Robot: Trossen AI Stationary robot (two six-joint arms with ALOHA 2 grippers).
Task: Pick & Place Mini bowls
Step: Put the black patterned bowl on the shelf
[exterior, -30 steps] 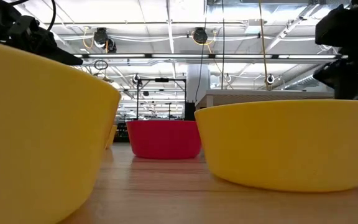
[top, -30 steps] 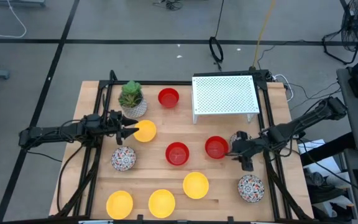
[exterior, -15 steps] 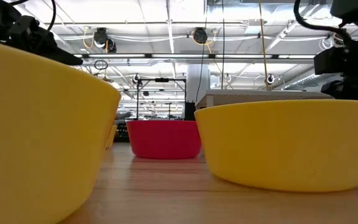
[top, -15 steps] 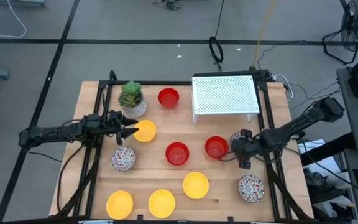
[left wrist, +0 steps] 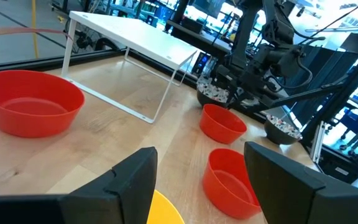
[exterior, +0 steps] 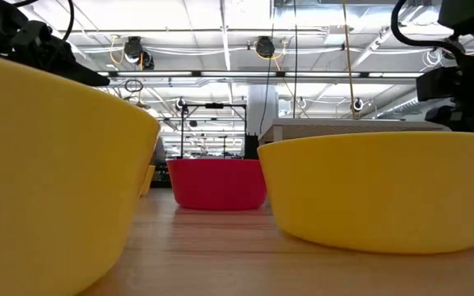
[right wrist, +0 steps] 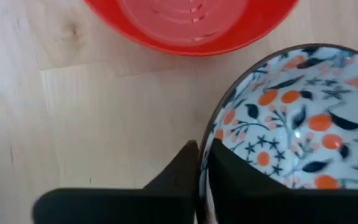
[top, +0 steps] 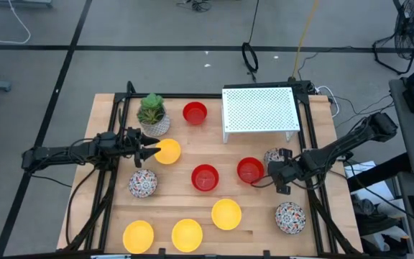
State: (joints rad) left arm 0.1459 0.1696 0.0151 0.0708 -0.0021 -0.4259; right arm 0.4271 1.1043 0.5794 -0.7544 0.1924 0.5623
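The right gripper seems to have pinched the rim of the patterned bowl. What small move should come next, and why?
Probably a short straight lift. In the right wrist view, the right gripper is closed on the rim of the patterned bowl, one finger inside and one outside. The red bowl sits close beside it, so rising before moving sideways should avoid a bump. The left gripper waits, open, at a yellow bowl.

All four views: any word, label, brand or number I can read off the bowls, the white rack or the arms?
None is readable.
The speckled bowl pinched in the right pincer carries only a painted pattern.
The red bowls, yellow bowls and white rack are plain.
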